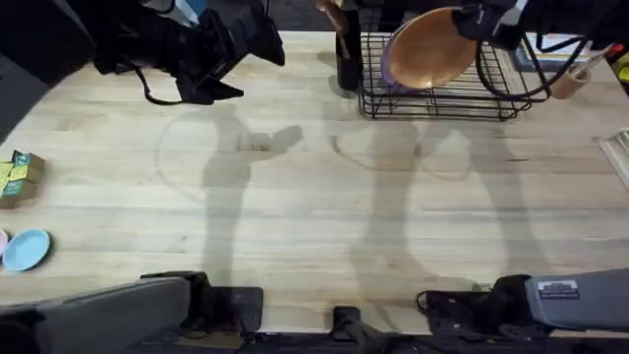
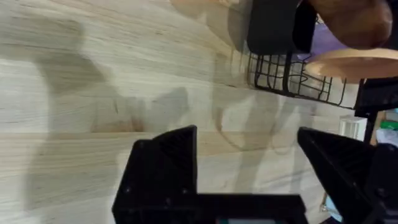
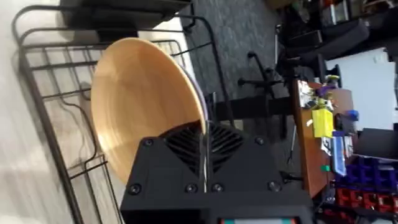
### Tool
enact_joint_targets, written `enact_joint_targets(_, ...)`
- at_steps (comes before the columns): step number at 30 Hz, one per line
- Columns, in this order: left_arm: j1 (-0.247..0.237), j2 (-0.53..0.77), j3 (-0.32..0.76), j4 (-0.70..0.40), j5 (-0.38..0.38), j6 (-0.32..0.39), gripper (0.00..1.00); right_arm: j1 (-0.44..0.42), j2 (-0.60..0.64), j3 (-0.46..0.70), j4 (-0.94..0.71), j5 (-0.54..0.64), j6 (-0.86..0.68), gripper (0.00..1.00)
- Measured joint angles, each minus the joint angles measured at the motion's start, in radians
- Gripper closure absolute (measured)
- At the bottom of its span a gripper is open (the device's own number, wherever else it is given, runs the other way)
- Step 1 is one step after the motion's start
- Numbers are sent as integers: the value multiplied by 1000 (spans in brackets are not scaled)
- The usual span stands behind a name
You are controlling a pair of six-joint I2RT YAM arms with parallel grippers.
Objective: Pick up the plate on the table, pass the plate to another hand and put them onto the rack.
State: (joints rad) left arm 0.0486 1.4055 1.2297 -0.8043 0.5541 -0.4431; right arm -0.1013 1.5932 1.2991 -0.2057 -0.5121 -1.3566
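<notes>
The task looks almost done. The plate (image 1: pixel 430 47) is at the far right of the table, held on its edge and tilted, above the rack (image 1: pixel 442 98). The right gripper (image 3: pixel 203 155) is pinched tight on the rim of the plate, so the plate is not let go yet. I think the pick up and the pass from one arm to the other are finished, because the right arm has the plate and the left arm has nothing. What is left is small: set the plate into a slot so it stands by itself, open the fingers, and pull the arm away. I cannot tell if the plate already sits in a slot or is just hanging above the wires. The left gripper (image 2: pixel 249 162) is up over the far left part of the table (image 1: pixel 314 197), well apart from the rack. Its fingers are spread wide and hold nothing. Now the count. There is one orange plate. Behind it, in the rack, a bit of a purple plate (image 1: pixel 387 61) peeks out, so that makes two plates at the rack. There is one black wire rack. There are two arms and two grippers. At the near left edge of the table lies one small blue dish (image 1: pixel 26 249), and a little farther along that edge sits one small green and yellow box (image 1: pixel 20 175).
</notes>
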Motion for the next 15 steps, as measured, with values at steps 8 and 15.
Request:
enact_joint_targets(8, 0, 0, 0, 0, 0, -6, 7, 0, 37, 0, -14, 0, -29, 971)
enact_joint_targets(15, 0, 0, 0, 0, 0, -10, 6, 0, 72, 0, -80, 1, -36, 971)
